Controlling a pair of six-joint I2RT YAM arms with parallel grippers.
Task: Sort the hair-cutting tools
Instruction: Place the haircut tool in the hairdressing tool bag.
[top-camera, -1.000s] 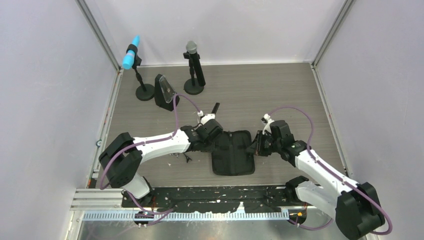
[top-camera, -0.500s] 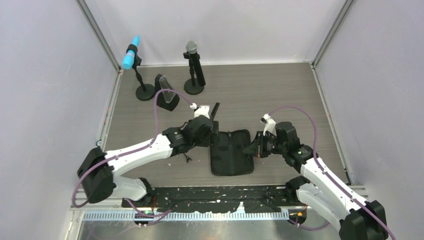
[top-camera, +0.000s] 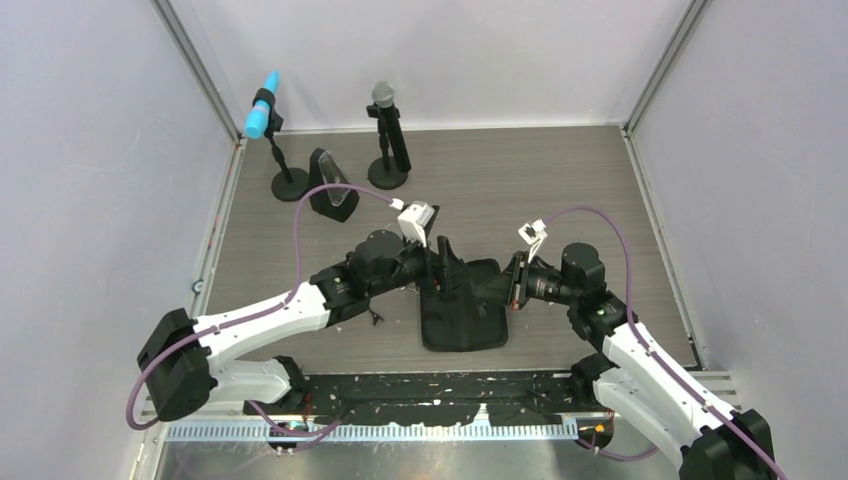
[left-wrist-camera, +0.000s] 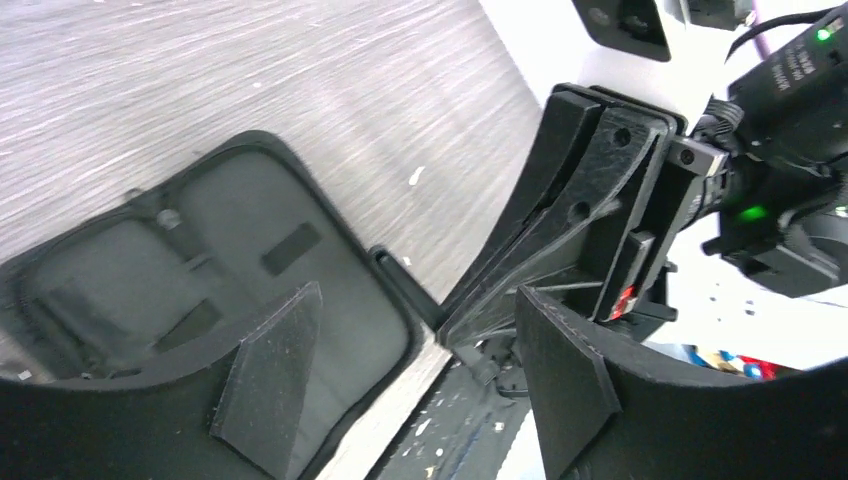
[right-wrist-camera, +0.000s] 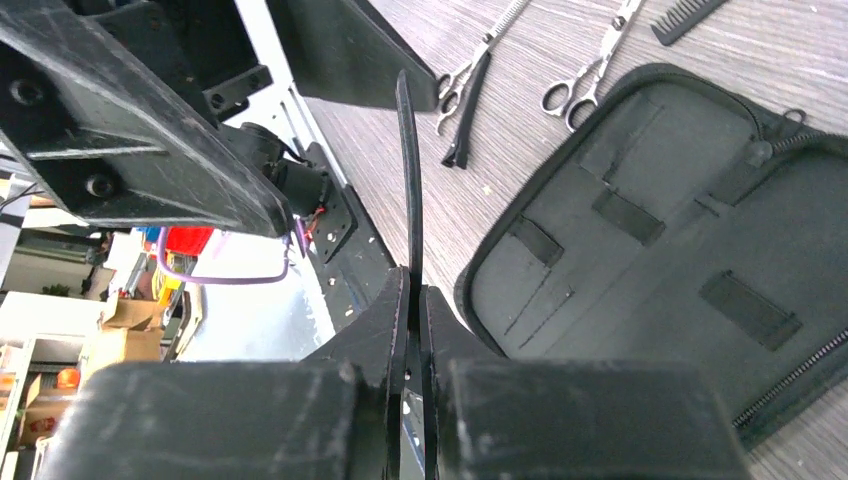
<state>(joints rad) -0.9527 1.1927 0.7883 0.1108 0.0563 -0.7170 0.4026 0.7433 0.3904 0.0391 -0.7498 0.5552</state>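
Note:
My right gripper (right-wrist-camera: 413, 290) is shut on a thin black hair clip (right-wrist-camera: 408, 170) that sticks straight out from its fingertips. The clip's far end reaches between the fingers (right-wrist-camera: 350, 50) of my left gripper (left-wrist-camera: 410, 390), which is open and not touching it. Both grippers (top-camera: 448, 272) (top-camera: 497, 292) meet above the open black pouch (top-camera: 465, 320). On the table past the pouch lie two silver scissors (right-wrist-camera: 470, 65) (right-wrist-camera: 592, 70), a second black hair clip (right-wrist-camera: 467, 115) and the end of the black comb (right-wrist-camera: 690, 15).
Two microphones on round black bases (top-camera: 290, 185) (top-camera: 387, 178) stand at the back left, with a dark triangular stand (top-camera: 330, 190) between them. The pouch's inner flap (left-wrist-camera: 200, 270) with elastic loops lies under my left gripper. Grey walls close in the table on three sides.
My left gripper has opened and moved right, from the pouch's left edge to above it. The right gripper has tilted up and pushed the hair clip toward the left fingers.

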